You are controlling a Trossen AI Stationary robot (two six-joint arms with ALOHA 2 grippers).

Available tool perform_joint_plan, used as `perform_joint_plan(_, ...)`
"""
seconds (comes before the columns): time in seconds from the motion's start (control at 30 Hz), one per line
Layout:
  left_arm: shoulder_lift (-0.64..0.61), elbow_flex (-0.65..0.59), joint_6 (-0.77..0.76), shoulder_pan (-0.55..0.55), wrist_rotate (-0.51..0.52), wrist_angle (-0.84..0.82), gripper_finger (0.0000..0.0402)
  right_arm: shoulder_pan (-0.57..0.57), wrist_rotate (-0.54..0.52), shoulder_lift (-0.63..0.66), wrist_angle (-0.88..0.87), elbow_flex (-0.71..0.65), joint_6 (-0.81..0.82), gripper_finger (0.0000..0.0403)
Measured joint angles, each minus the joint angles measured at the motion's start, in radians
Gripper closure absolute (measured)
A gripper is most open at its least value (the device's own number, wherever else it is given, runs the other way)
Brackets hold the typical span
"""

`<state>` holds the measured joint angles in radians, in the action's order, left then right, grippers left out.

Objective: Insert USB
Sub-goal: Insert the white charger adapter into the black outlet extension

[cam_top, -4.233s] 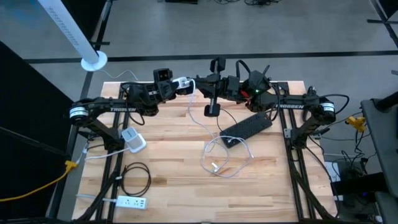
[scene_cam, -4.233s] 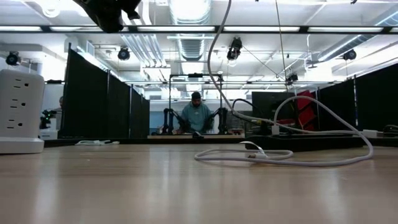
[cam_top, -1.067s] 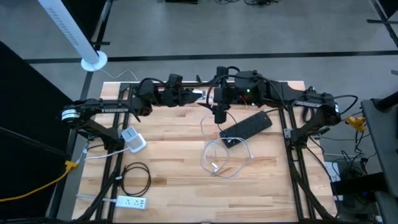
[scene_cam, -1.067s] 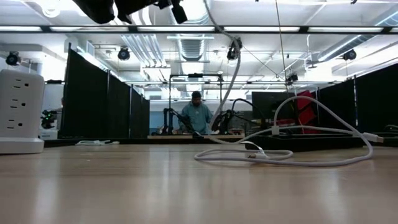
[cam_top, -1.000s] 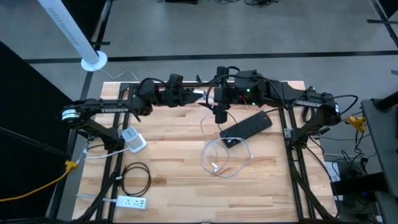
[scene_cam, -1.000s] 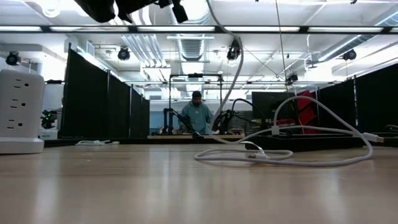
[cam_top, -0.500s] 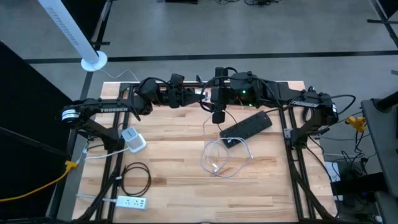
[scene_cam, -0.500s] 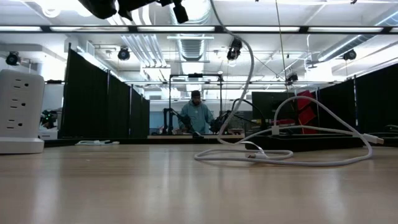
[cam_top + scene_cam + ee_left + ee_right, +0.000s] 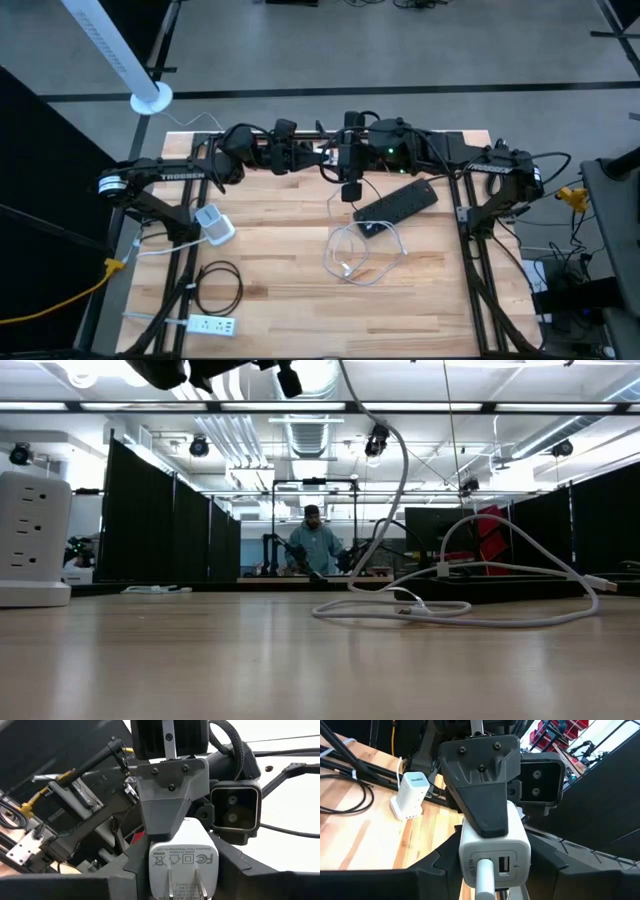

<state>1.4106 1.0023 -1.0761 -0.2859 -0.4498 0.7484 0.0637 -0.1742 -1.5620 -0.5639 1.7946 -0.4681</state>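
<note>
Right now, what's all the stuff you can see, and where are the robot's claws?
USB charger: one, white, up in the air over the back middle of the table, between the two claws.
USB cable: one, white, looped on the table's middle, rising to the charger's port.
Power strip: one, black, right of the middle.
Outlet cube: one, white, left side.
Small power strip: one, white, front left corner.
Cable coil: one, black, front left.
Table: one, light wood.
Person: one, far behind the table.
Left claw: black, gripping the charger.
Right claw: black, right up against the charger.
</note>
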Motion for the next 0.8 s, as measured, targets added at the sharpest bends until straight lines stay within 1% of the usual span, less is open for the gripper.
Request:
perform_joint_plan(0.13,0.0,0.0,0.024,0.0,-0.018,-0.007,0.0274,-0.003,0.002,0.003,-0.001,0.0,0.001,0.026)
perform_joint_plan(0.17,-0.001,0.0,0.036,0.0,-0.022,-0.006,0.0266,-0.005,0.002,0.004,0.0,-0.001,0.008,0.026)
perform_joint_plan(0.3,-0.002,-0.003,0.097,-0.005,-0.072,-0.021,0.0193,-0.008,-0.007,0.036,0.02,-0.001,0.033,0.026)
perform_joint_plan(0.4,-0.002,-0.003,0.122,-0.005,-0.076,-0.027,0.0144,-0.011,-0.01,0.072,0.022,0.003,0.052,0.026)
perform_joint_plan(0.5,-0.007,-0.003,0.177,-0.006,-0.092,-0.023,0.0116,-0.012,-0.006,0.097,-0.013,0.002,0.076,0.026)
perform_joint_plan(0.57,-0.021,-0.003,0.241,-0.006,-0.122,-0.052,0.0109,-0.012,-0.003,0.12,-0.046,0.0,0.091,0.026)
perform_joint_plan(0.63,-0.06,-0.003,0.326,-0.005,-0.135,-0.153,0.0111,-0.011,-0.004,0.156,-0.071,0.0,0.104,0.026)
perform_joint_plan(0.67,-0.084,-0.002,0.378,-0.005,-0.137,-0.233,0.0115,-0.011,-0.006,0.172,-0.089,0.001,0.109,0.026)
perform_joint_plan(0.7,-0.114,0.01,0.442,-0.005,-0.133,-0.354,0.012,-0.011,-0.01,0.187,-0.106,0.003,0.114,0.026)
perform_joint_plan(0.73,-0.141,0.033,0.518,-0.005,-0.108,-0.507,0.0126,-0.011,-0.012,0.198,-0.125,0.003,0.122,0.026)
perform_joint_plan(0.77,-0.167,0.07,0.609,-0.003,-0.059,-0.686,0.0133,-0.011,-0.012,0.205,-0.149,0.003,0.13,0.026)
perform_joint_plan(0.8,-0.189,0.118,0.7,0.006,0.012,-0.889,0.0139,-0.011,-0.013,0.214,-0.174,0.003,0.135,0.026)
